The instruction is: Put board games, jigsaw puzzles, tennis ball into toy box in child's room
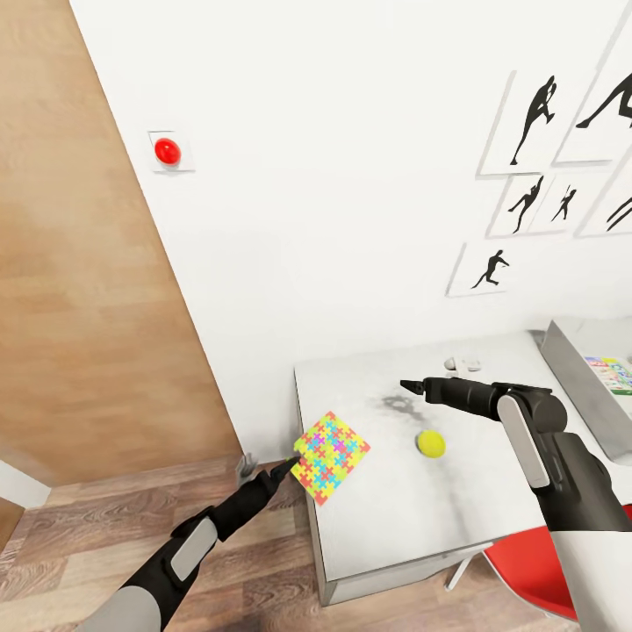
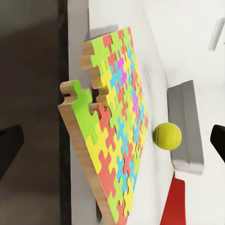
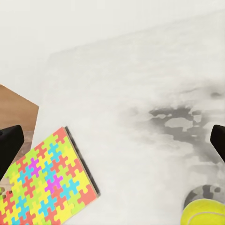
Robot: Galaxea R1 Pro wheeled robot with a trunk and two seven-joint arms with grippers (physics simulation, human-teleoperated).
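Here, near to far:

- Left gripper: one, at the table's near-left edge, fingers spread wide and released, tips just at the puzzle's corner; nothing held.
- Puzzle: one in sight, a multicoloured jigsaw board on the table's near-left part, one corner overhanging the left edge. In the left wrist view it shows a wooden backing and a notched rim. Judged stiff, flat and light; too low to pinch from above, so the overhanging edge looks the best place to take hold, across its thickness. Pieces may shed if squeezed hard.
- Ball: one, yellow-green, mid-table, well apart from the puzzle, free of both grippers. Judged light, slightly springy and apt to roll; grip across the middle.
- Right gripper: one, over the table beyond the ball; in its wrist view the fingers stand wide apart, empty.
- Small white object: near the far edge, too small to identify.
- Toy box: one grey bin at the table's right edge, a printed box inside.
- Chair: one, red, under the near-right corner.
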